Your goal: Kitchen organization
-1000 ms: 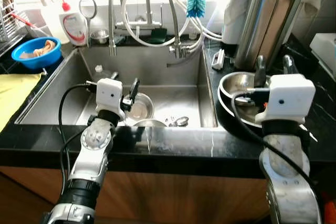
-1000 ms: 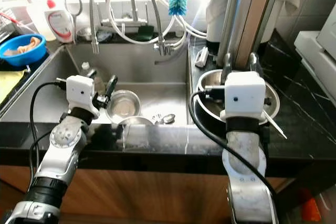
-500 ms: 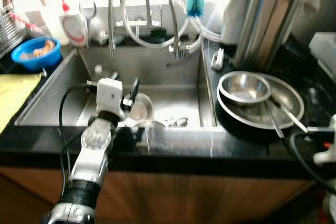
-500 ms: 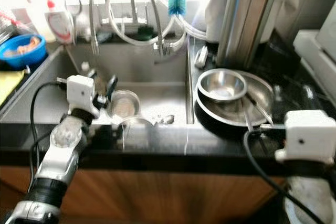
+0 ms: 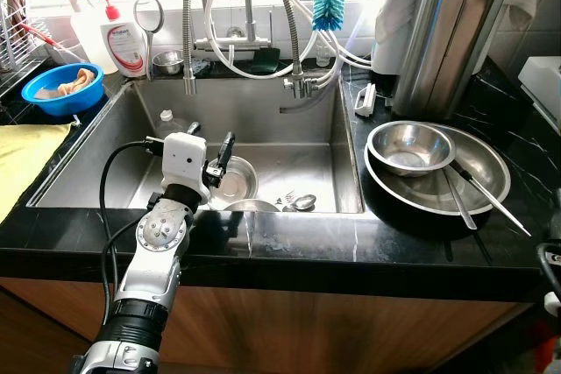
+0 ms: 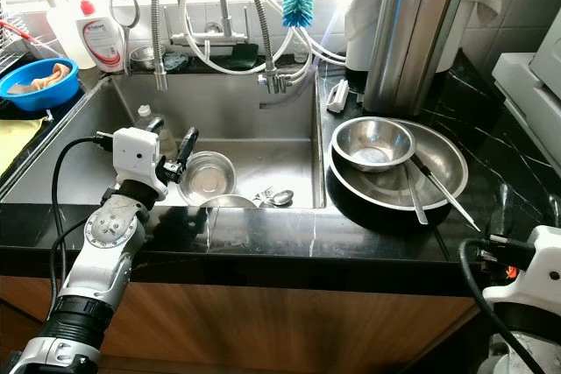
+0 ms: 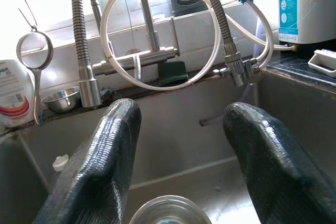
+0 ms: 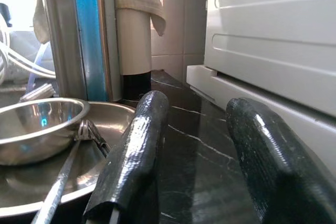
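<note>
A blue bowl [image 5: 60,92], a turquoise bottle brush [image 5: 330,3], a yellow cloth [image 5: 22,153], black white-veined countertop [image 5: 351,243].

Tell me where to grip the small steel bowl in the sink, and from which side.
Grip the rim of the small steel bowl, coming from above with one finger inside and one outside. It sits upright and open on the sink floor, so the thin rim is the reachable edge. The left gripper hovers open nearby.

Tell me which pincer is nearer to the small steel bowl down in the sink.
Left. The left pincer hangs open right over the small steel bowl in the sink. The right pincer, also open, is far off over the black counter beside the stacked bowls.
</note>
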Controlling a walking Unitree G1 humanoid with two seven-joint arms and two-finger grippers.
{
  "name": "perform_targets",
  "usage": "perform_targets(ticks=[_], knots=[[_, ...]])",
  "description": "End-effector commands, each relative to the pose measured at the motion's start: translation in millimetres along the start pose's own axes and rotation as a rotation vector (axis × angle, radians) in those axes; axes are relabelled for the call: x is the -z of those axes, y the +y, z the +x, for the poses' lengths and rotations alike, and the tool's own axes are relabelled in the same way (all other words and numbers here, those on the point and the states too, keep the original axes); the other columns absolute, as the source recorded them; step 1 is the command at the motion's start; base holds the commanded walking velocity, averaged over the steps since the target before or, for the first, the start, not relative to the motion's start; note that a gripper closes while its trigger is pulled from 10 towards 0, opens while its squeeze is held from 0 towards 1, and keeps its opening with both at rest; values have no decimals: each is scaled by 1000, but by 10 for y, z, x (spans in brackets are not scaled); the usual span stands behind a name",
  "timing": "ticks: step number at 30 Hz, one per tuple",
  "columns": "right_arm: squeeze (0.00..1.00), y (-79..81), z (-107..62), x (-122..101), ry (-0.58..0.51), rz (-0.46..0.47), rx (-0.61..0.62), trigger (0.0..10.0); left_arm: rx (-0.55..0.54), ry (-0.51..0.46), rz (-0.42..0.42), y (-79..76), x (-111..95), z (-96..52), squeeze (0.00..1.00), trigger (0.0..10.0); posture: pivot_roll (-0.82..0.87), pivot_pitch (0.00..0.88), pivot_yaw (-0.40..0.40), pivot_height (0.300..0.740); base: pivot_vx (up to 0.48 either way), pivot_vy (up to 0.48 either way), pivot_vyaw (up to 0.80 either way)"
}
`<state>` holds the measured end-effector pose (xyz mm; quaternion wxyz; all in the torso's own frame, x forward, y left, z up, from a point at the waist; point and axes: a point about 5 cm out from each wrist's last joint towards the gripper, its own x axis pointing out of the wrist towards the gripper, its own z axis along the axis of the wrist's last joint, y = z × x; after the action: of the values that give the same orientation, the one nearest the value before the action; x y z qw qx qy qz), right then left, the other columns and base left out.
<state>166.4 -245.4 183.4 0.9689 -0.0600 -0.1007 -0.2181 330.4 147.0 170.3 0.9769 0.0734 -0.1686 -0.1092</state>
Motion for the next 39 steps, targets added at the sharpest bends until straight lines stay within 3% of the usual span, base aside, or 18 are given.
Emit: perform_targets(ticks=[1, 2, 7, 21, 22, 23, 24, 27, 28, 34, 35, 36, 37, 39], knots=[[0, 6, 13, 42, 26, 37, 19, 10000, 0, 5, 22, 35, 10, -19, 0, 10000, -105, 0, 72, 740, 0, 0, 0], [0, 52, 20, 78, 46, 83, 11, 10000, 1, 4, 21, 31, 9, -19, 0, 10000, -105, 0, 72, 740, 0, 0, 0], [0, 187, 21, 192, 87, 121, -62, 10000, 1, 1, 22, 22, 6, -25, 0, 10000, -94, 0, 69, 740, 0, 0, 0], [0, 148, -1, 252, 93, 113, -50, 10000, 7, 1, 26, 30, 5, -22, 0, 10000, -98, 0, 73, 740, 0, 0, 0], [0, 137, 1, 259, 93, 112, -42, 6471, 7, 1, 27, 29, 3, -21, 0, 10000, -97, 0, 73, 740, 0, 0, 0], [0, 131, 3, 264, 93, 111, -36, 1725, 7, 1, 27, 29, 2, -20, 0, 10000, -97, 0, 73, 740, 0, 0, 0], [0, 128, 6, 266, 92, 108, -32, 0, 6, 0, 26, 30, 1, -21, 0, 10000, -94, 0, 72, 740, 0, 0, 0], [0, 144, 20, 258, 89, 108, -44, 314, 5, 1, 26, 32, 1, -25, 0, 10000, -94, 0, 72, 740, 0, 0, 0], [0, 153, 24, 258, 89, 100, -52, 10000, 5, 2, 27, 32, 5, -29, 0, 10000, -93, 0, 71, 740, 0, 0, 0], [0, 164, 37, 260, 86, 87, -57, 10000, 5, 4, 26, 31, 9, -36, 0, 10000, -93, 0, 71, 740, 0, 0, 0], [369, 169, 40, 258, 83, 90, -62, 10000, 5, 4, 26, 30, 9, -36, 0, 10000, -93, 0, 71, 740, 0, 0, 0], [369, 178, 43, 250, 77, 95, -68, 10000, 5, 4, 26, 30, 9, -36, 0, 10000, -93, 0, 71, 740, 0, 0, 0], [1000, 184, 46, 242, 72, 96, -70, 10000, 5, 4, 26, 30, 9, -36, 0, 10000, -93, 0, 71, 740, 0, 0, 0], [1000, 196, 50, 226, 61, 99, -79, 10000, 5, 3, 26, 28, 8, -34, 0, 10000, -93, 0, 70, 740, 0, 0, 0]])
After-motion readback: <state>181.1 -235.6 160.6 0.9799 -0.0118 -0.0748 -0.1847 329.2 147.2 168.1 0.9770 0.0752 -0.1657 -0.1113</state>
